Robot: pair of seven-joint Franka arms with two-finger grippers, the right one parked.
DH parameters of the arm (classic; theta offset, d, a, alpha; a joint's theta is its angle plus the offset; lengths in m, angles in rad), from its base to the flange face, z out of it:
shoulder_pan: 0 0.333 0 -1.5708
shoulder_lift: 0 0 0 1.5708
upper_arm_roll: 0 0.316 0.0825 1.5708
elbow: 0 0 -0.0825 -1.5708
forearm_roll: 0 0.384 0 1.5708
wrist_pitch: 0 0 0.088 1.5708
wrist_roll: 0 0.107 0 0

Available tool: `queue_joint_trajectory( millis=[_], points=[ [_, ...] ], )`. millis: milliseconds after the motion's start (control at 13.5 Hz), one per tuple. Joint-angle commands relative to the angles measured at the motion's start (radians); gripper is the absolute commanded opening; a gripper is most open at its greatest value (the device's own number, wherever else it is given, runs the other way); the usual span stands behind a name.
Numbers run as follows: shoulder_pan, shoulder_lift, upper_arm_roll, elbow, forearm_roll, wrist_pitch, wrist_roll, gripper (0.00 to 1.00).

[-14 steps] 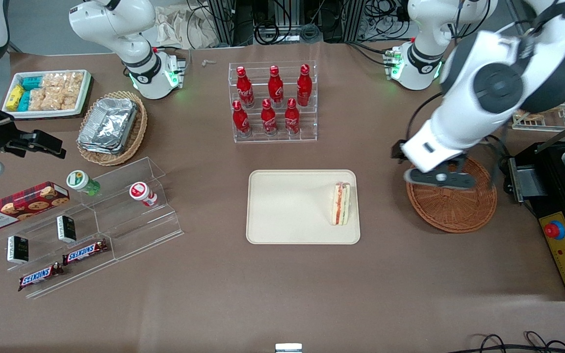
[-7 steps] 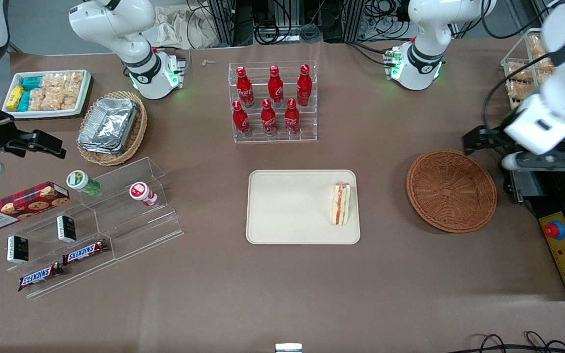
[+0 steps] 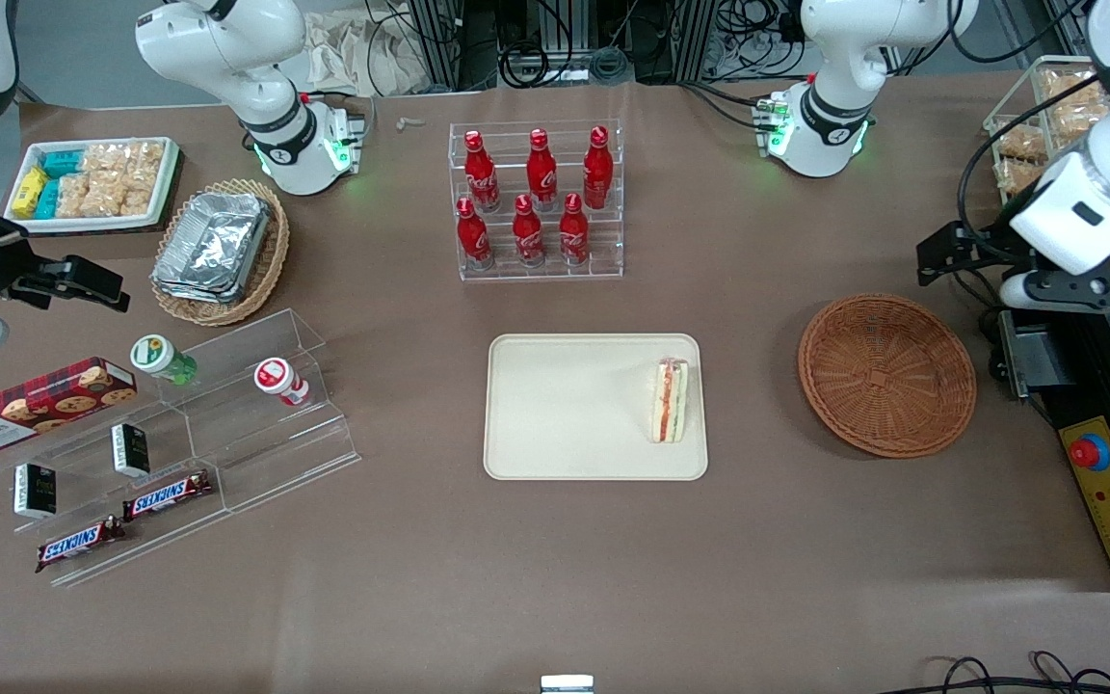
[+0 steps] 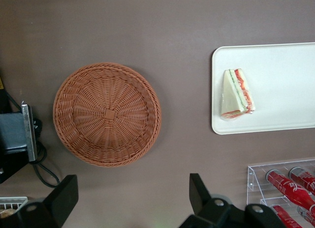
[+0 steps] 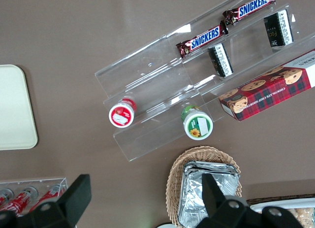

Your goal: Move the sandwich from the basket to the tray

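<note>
The brown table (image 3: 555,578) shows a broad bare strip along its edge nearest the front camera, running the whole width below the tray and basket.

The cream tray (image 3: 565,405) lies flat near the middle of the table, its long edges parallel to that near edge. Most of its surface is bare. A band of open table separates its short rim from the basket.

The clear rack of red bottles (image 3: 536,198) stands farther from the camera than the tray, with a gap of bare table between them.

The reddish-brown basket (image 3: 887,376) sits toward the working arm's end, well apart from the tray, its whole woven bottom and rim in plain sight. A black machine (image 3: 1109,434) stands just beside it at the table's end.

The gripper (image 4: 130,191) hangs raised over the working arm's end, outside the basket's rim and above the edge of the machine. Its fingers (image 4: 64,198) are spread wide with nothing between them.

The sandwich (image 3: 669,400) lies on the tray, close inside the short rim toward the basket, with its orange-red and green layers facing up.
</note>
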Motion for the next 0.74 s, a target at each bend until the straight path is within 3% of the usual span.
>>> queue_joint_trajectory(
  millis=[0, 222, 444, 667],
  points=[
    [-0.007, 0.018, 0.006, 0.042, 0.004, -0.017, -0.009, 1.0],
    [-0.008, 0.013, -0.003, 0.04, 0.012, -0.023, -0.008, 1.0],
    [-0.011, 0.008, -0.038, 0.035, 0.096, -0.055, -0.012, 1.0],
    [-0.011, -0.001, -0.038, 0.034, 0.096, -0.076, -0.014, 1.0]
  ],
)
